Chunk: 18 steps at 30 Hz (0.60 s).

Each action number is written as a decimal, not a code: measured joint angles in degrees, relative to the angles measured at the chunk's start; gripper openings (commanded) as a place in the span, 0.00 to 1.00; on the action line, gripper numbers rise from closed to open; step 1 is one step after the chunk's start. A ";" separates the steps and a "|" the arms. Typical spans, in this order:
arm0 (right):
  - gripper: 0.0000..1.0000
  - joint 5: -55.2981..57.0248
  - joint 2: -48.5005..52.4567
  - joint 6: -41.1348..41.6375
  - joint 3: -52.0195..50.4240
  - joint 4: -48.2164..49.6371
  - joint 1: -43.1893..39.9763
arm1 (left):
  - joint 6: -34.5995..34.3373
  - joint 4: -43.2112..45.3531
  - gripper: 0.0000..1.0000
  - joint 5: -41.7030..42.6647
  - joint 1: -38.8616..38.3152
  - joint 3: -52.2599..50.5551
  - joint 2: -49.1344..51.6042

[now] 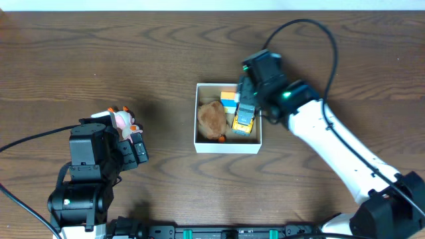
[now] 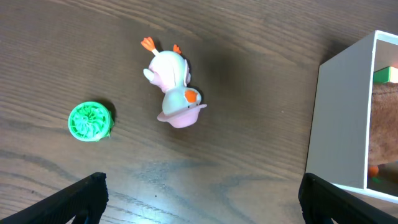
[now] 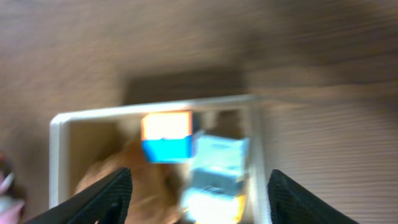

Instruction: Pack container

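The container (image 1: 227, 147), a white-walled square box, sits mid-table and holds a brown plush toy (image 1: 212, 118), an orange and blue block (image 1: 229, 98) and a yellow and grey toy truck (image 1: 245, 119). My right gripper (image 1: 249, 93) is open above the box's right side, over the truck (image 3: 214, 180); that wrist view is blurred. A pink and white duck toy (image 2: 174, 92) lies on the table left of the box, with a green ribbed disc (image 2: 90, 121) beside it. My left gripper (image 2: 199, 199) is open and empty, near the duck (image 1: 123, 121).
The box's white wall (image 2: 339, 124) stands at the right edge of the left wrist view. Black cables run across the table at the far left and above the right arm.
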 measured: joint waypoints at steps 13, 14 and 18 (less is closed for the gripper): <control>0.99 -2.60 -12.79 -13.66 -0.02 -21.77 -34.27 | -7.34 -1.70 0.98 -1.33 0.02 8.35 8.33; 0.99 -2.99 -12.39 -14.80 -0.04 -22.73 -35.69 | -7.80 -1.62 0.98 -1.40 0.11 10.27 10.73; 0.99 -4.20 -10.93 -19.12 -0.09 -24.39 -38.86 | -10.58 -0.85 0.98 -1.49 1.42 16.06 22.36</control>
